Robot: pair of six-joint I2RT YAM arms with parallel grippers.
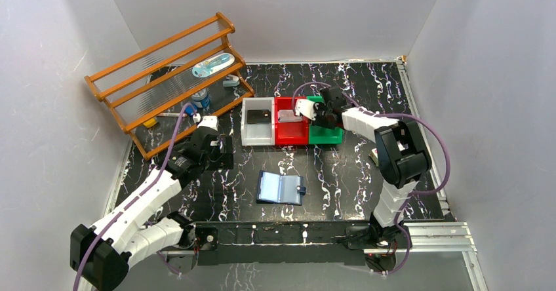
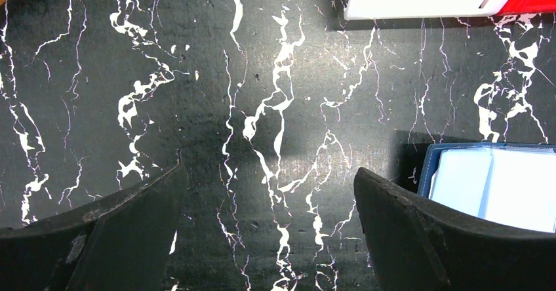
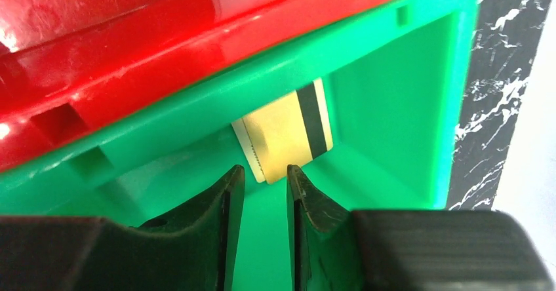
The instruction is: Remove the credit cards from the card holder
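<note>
Right claw (image 3: 264,173) is seen almost closed – only a narrow slit is left between the fingers, and nothing is pinched in it. It is held low over the green bin (image 3: 393,107), next to the wall shared with the red bin (image 3: 98,75). A gold card (image 3: 282,137) with a black stripe is seen at the bottom of the green bin, just past the fingertips. Whether the tips touch its near edge cannot be told.

Left claw (image 2: 269,173) is spread wide, with nothing between the fingers – only the black marbled table (image 2: 197,75) is seen under it.

The card holder (image 1: 282,187) is laid open flat on the table, light blue inside facing up, dark rim around it. It is placed in front of the bins, well apart from the right claw. It is near the left claw, just beside that claw's right finger in the wrist view.

A black card (image 1: 260,115) is seen in the white bin (image 1: 258,140), and a silvery card (image 1: 288,115) in the red one
</note>
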